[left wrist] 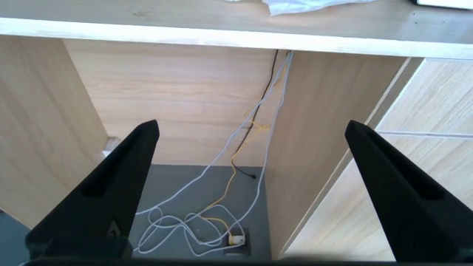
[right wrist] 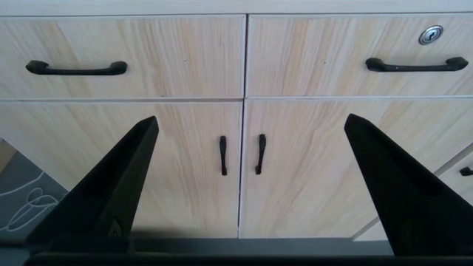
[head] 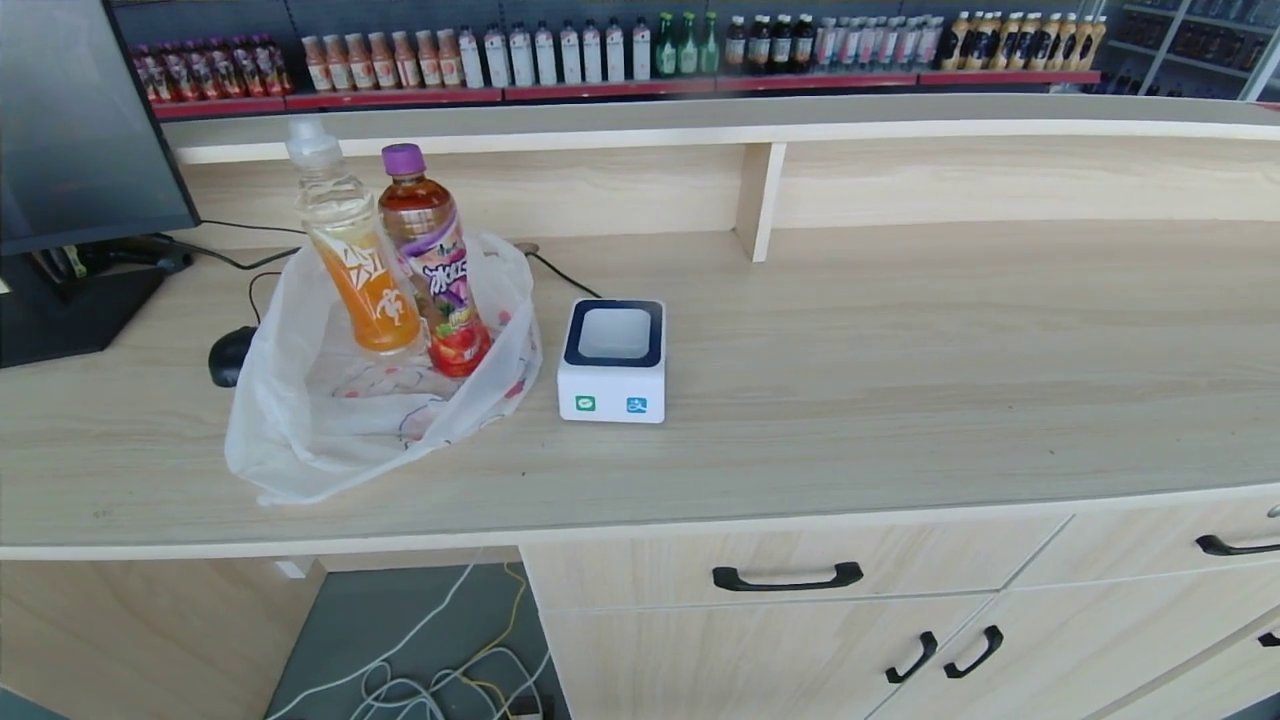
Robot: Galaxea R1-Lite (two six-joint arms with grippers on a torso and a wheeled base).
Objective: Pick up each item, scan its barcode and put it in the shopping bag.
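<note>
On the surface, far left, a white bag holds two upright bottles: an orange-labelled drink, then a purple-capped bottle with fruit on its label. Just right stands a white scanner with green and blue icons. The left hand and right hand are wide open and empty.

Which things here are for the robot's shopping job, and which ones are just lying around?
For the job: orange bottle and purple-capped bottle, both standing in the shopping bag; white scanner beside the bag.

Just lying about: black mouse, monitor, drinks on the back shelves, cables under the counter.
</note>
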